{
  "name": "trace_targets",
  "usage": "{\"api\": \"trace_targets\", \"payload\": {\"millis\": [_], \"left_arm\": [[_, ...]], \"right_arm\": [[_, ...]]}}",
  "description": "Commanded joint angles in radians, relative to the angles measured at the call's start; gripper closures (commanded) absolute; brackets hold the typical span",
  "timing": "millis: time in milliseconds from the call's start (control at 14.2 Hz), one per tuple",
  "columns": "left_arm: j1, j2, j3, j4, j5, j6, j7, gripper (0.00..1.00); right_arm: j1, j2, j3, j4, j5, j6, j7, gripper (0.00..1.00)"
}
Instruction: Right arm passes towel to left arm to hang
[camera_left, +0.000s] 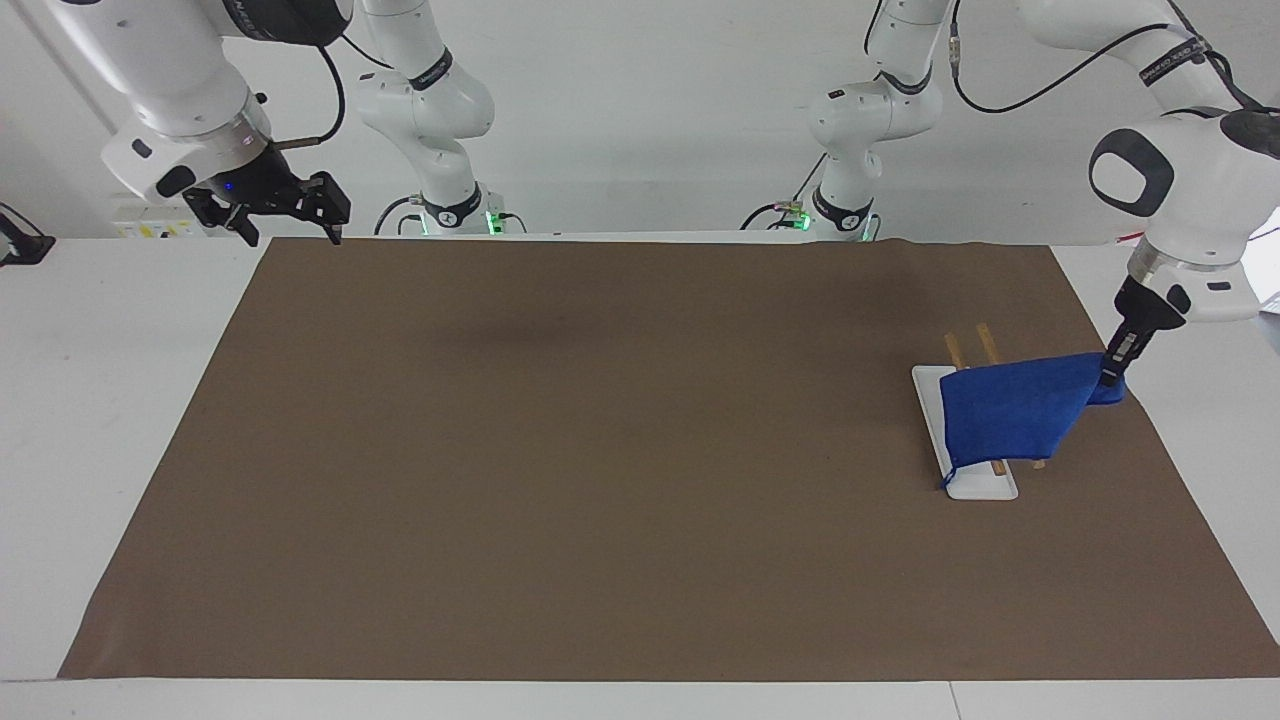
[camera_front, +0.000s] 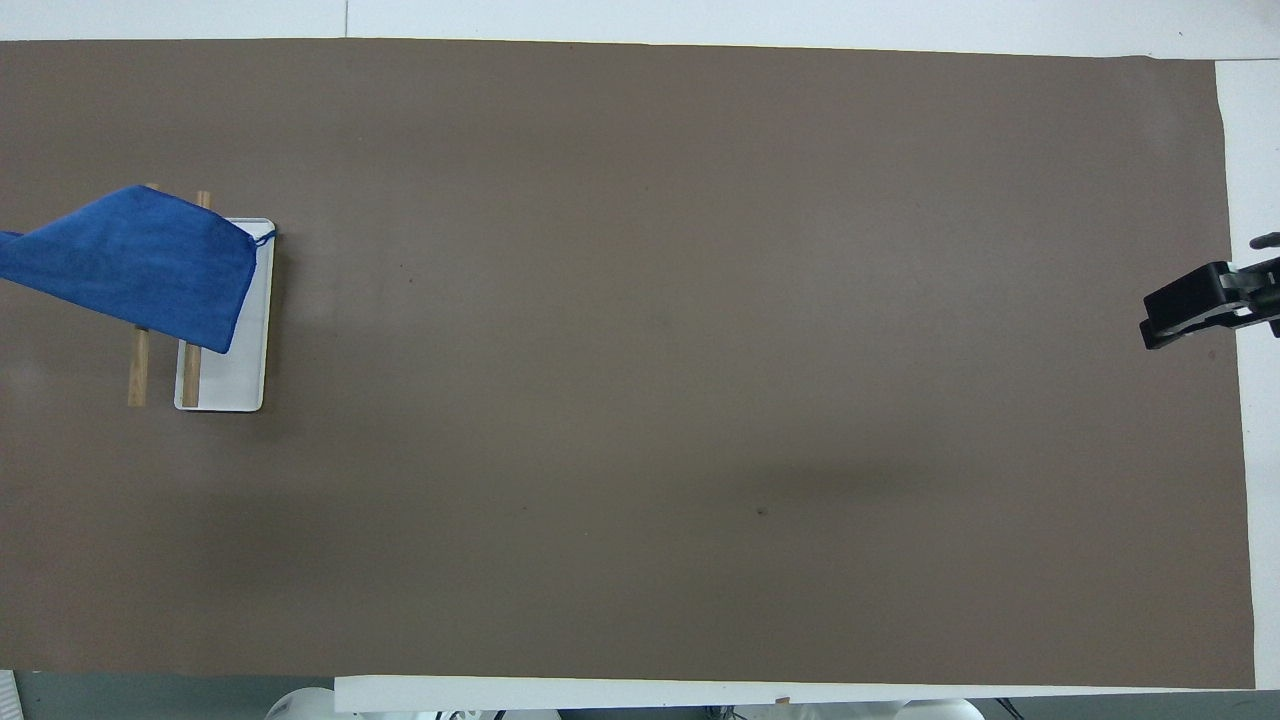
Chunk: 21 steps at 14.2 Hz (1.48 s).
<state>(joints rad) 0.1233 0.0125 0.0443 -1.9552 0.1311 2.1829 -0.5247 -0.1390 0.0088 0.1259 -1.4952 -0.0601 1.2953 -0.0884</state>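
Brown mat covers the table. On it the blue towel drapes taut over the rack, one corner pinched in the left gripper beside the rack. Right gripper waits well apart, fingers spread.

The left hand hangs low at the left arm's end of the worktop, pointing down, its 2 fingers pinched together on a cloth corner; the right arm waits, its right hand raised over the middle of the worktop's edge at its own end, fingers spread.
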Motion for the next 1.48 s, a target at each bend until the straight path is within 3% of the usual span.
{"api": "trace_targets", "payload": {"millis": [0,492,773,844,984,1195,1406], "left_arm": [[-0.007,-0.014,-0.009,-0.005,0.068,0.014,-0.072,0.98],[-0.080,-0.029,-0.018,-0.043,-0.011,0.005,-0.072,0.99],[-0.054,-0.040,-0.015,-0.071,-0.013,0.014,-0.054,0.98],[-0.047,-0.039,-0.015,-0.070,-0.013,0.015,-0.041,0.88],[-0.047,-0.029,-0.015,-0.056,-0.011,0.015,-0.023,0.02],[-0.065,-0.040,-0.018,0.007,-0.010,-0.105,-0.002,0.00],[-0.100,-0.008,-0.023,0.241,-0.039,-0.427,0.159,0.00]], "right_arm": [[-0.014,-0.056,0.006,-0.082,0.034,0.036,-0.016,0.00],[-0.017,-0.062,0.004,-0.088,0.056,0.048,-0.013,0.00],[-0.011,-0.062,0.006,-0.089,0.049,0.050,-0.011,0.00],[-0.010,-0.062,0.005,-0.089,0.049,0.049,-0.011,0.00],[-0.007,-0.062,0.006,-0.089,0.049,0.048,-0.010,0.00],[-0.005,-0.062,0.006,-0.089,0.049,0.048,-0.010,0.00],[-0.005,-0.064,0.008,-0.089,0.049,0.048,-0.010,0.00]]}}
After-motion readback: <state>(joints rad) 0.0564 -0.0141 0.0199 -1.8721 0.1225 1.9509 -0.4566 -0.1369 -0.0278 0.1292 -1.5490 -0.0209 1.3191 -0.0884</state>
